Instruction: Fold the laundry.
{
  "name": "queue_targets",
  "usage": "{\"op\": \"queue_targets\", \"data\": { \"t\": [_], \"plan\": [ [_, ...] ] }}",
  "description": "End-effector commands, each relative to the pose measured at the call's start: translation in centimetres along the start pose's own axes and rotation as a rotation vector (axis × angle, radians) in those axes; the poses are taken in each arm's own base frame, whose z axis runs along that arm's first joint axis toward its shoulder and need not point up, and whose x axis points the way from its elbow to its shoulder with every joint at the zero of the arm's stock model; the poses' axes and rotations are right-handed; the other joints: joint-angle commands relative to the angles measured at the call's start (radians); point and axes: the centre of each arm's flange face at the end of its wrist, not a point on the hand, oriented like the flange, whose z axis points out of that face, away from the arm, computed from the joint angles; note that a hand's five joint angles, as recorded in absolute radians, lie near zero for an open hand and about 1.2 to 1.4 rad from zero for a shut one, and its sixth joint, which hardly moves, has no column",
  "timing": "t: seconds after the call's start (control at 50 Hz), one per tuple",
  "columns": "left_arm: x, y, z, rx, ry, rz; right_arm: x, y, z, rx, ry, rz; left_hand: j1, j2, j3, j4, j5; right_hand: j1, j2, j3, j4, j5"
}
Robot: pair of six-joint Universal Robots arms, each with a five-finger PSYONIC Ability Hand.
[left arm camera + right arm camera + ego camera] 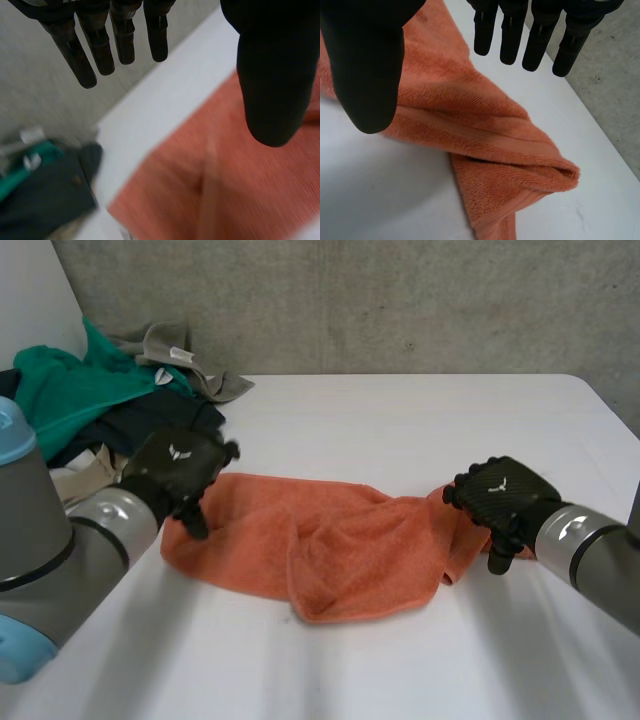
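Crumpled at centre frame, the orange towel [330,545] is being flanked: left hand [180,468] at its left end, right hand [505,495] at its right end. Both hands are being held unclenched, gripping nothing.

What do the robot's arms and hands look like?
The left hand and the right hand are black machine hands, each with a small white mark on its back. Their fingers are slim dark rods and their thumbs are thick and rounded. The left arm and right arm are smooth grey tubes. The left one has light-blue round caps.
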Motion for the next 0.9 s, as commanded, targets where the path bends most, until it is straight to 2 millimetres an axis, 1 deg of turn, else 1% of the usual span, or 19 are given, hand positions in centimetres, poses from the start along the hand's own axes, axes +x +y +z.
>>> {"op": "queue_targets", "data": {
  "t": [0.02,0.06,0.12,0.18,0.3,0.34,0.44,0.48,0.5,0.54,0.56,0.6,0.62,0.68,0.7,0.76,0.78,0.84,0.9],
  "plan": [
    [-0.5,4.2,0.7,-0.117,0.056,-0.056,-1.4,2.6,2.0,0.032,0.024,-0.012,0.04,0.056,0.054,0.056,0.066,0.097,0.118,0.094,0.096,0.086],
    [-0.3,4.7,0.7,-0.111,0.074,-0.063,-1.8,3.3,2.5,0.02,0.015,-0.019,0.04,0.056,0.054,0.056,0.066,0.106,0.127,0.102,0.104,0.095],
    [0.4,4.8,0.7,-0.079,0.124,-0.064,-2.4,4.1,2.8,0.003,0.0,-0.036,0.04,0.056,0.054,0.056,0.066,0.115,0.135,0.111,0.113,0.104],
    [1.1,4.5,0.7,-0.034,0.17,-0.058,-2.6,4.5,3.0,-0.006,-0.006,-0.048,0.046,0.062,0.059,0.062,0.072,0.141,0.162,0.138,0.139,0.13],
    [3.6,3.1,1.0,0.093,0.274,-0.016,-2.9,4.8,3.4,0.01,-0.006,-0.065,0.063,0.08,0.077,0.08,0.09,0.197,0.218,0.193,0.195,0.186],
    [4.3,3.3,1.6,0.105,0.286,-0.009,-3.1,5.0,3.3,0.009,-0.015,-0.061,0.061,0.077,0.074,0.077,0.087,0.2,0.22,0.196,0.198,0.189],
    [6.4,2.7,4.1,0.187,0.321,0.057,-3.3,5.1,3.1,0.011,-0.03,-0.058,0.081,0.097,0.095,0.097,0.107,0.197,0.218,0.193,0.195,0.186],
    [7.0,3.0,5.0,0.185,0.331,0.092,-3.4,5.1,3.1,0.008,-0.031,-0.057,0.084,0.1,0.098,0.1,0.11,0.2,0.22,0.196,0.198,0.189],
    [7.4,3.9,5.9,0.166,0.336,0.129,-3.4,5.2,3.0,0.007,-0.032,-0.057,0.096,0.112,0.109,0.112,0.122,0.2,0.22,0.196,0.198,0.189],
    [7.7,4.5,6.6,0.147,0.334,0.171,-3.5,5.2,3.0,0.006,-0.033,-0.058,0.113,0.129,0.127,0.129,0.14,0.212,0.232,0.208,0.21,0.201],
    [8.0,5.2,7.2,0.117,0.326,0.211,-3.5,5.2,3.0,0.006,-0.033,-0.058,0.142,0.159,0.156,0.158,0.169,0.215,0.235,0.211,0.213,0.204],
    [8.4,5.6,7.5,0.094,0.321,0.254,-3.5,5.3,3.0,0.004,-0.033,-0.057,0.201,0.217,0.215,0.217,0.227,0.224,0.244,0.22,0.222,0.212],
    [8.9,5.9,7.8,0.074,0.317,0.288,-3.5,5.3,3.0,0.004,-0.033,-0.057,0.318,0.334,0.331,0.334,0.344,0.232,0.253,0.229,0.231,0.221],
    [9.4,6.3,8.2,0.052,0.305,0.327,-3.5,5.3,3.0,0.002,-0.031,-0.058,0.547,0.563,0.561,0.563,0.573,0.259,0.279,0.255,0.257,0.247],
    [9.2,6.4,8.5,0.037,0.285,0.335,-3.5,5.4,3.0,0.0,-0.031,-0.056,0.725,0.741,0.739,0.741,0.751,0.294,0.314,0.29,0.292,0.282],
    [8.7,6.4,8.6,0.022,0.251,0.332,-3.3,5.4,2.9,0.003,-0.02,-0.055,1.014,1.03,1.027,1.03,1.04,0.318,0.338,0.314,0.316,0.306],
    [8.6,6.4,8.7,0.014,0.234,0.333,-3.0,5.5,2.9,0.004,-0.009,-0.054,1.061,1.077,1.074,1.077,1.087,0.335,0.355,0.331,0.333,0.324],
    [8.3,6.2,8.6,0.008,0.21,0.324,-2.7,5.4,2.7,0.009,0.002,-0.053,1.061,1.077,1.075,1.077,1.088,0.37,0.391,0.367,0.369,0.359],
    [7.0,4.3,7.9,0.043,0.169,0.292,-2.4,5.1,2.6,0.01,0.011,-0.053,1.061,1.077,1.075,1.077,1.088,0.429,0.449,0.425,0.427,0.418]
  ]
}}
